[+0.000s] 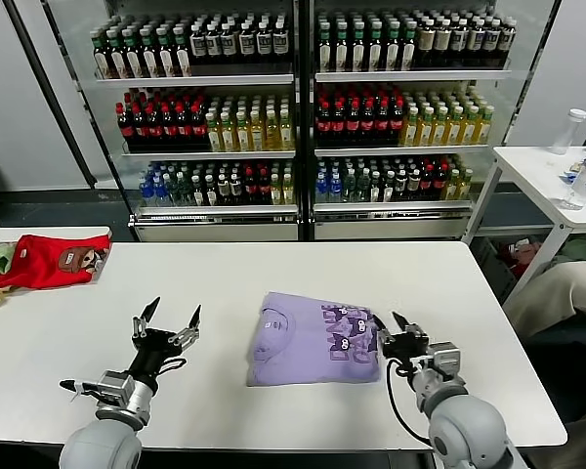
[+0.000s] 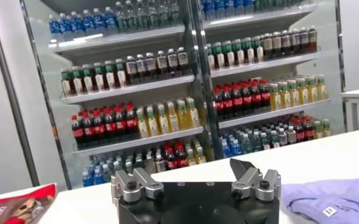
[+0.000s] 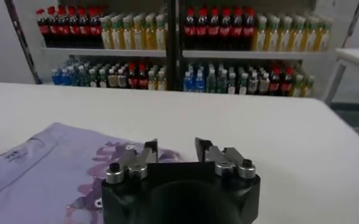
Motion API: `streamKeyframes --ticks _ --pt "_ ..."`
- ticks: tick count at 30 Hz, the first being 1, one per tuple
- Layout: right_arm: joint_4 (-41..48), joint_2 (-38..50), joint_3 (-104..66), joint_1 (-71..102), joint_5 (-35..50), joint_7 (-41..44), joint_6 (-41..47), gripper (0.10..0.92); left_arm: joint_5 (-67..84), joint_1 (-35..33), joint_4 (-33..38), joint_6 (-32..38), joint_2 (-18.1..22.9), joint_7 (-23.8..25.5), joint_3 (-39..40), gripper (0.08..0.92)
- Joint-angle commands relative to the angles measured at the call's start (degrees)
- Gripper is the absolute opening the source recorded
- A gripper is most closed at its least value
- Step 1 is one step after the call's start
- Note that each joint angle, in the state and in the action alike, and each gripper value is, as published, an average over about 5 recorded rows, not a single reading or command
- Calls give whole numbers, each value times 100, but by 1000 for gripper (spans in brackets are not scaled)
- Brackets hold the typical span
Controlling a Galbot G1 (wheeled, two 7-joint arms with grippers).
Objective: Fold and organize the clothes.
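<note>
Closest to the robot, the left gripper [image 1: 166, 319] hovers over the white table [image 1: 68, 332], fingers spread wide and holding nothing. The right gripper [image 1: 389, 322] sits at the right edge of the folded lavender T-shirt [image 1: 308, 337], fingers narrowly apart, gripping nothing. The shirt lies mid-table, print partly showing. Farther left lies a red garment [image 1: 49, 260]. Behind stand shelves of bottles [image 1: 303, 107].

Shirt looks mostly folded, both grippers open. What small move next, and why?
Probably open the right gripper further and draw it back from the right edge of the lavender T-shirt: that gripper sits open right at the printed edge, while the left gripper hovers open over bare table, apart from the shirt.
</note>
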State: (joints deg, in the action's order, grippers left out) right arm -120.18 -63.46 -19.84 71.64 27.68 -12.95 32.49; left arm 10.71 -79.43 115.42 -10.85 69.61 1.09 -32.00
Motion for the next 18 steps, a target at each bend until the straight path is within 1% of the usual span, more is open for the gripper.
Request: streamKeyframes --ticks 1,4,9,12,18 --pt "-194 120 -563 277 -969 367 -385 548 -96 180 -258 345 108 193 90 823" --pt "54 93 -724 165 -1351 496 -740 634 -145 319 -408 658 124 342 96 823" --pt "273 56 -958 -29 -1613 697 -1028 775 -248 606 -634 957 121 402 107 823" --pt "384 35 -1003 -141 -1705 781 -1124 815 -329 785 -778 1097 151 422 134 823" --pt "588 -9 -1010 -232 -1760 805 -1205 822 -412 930 -974 1264 232 520 159 823"
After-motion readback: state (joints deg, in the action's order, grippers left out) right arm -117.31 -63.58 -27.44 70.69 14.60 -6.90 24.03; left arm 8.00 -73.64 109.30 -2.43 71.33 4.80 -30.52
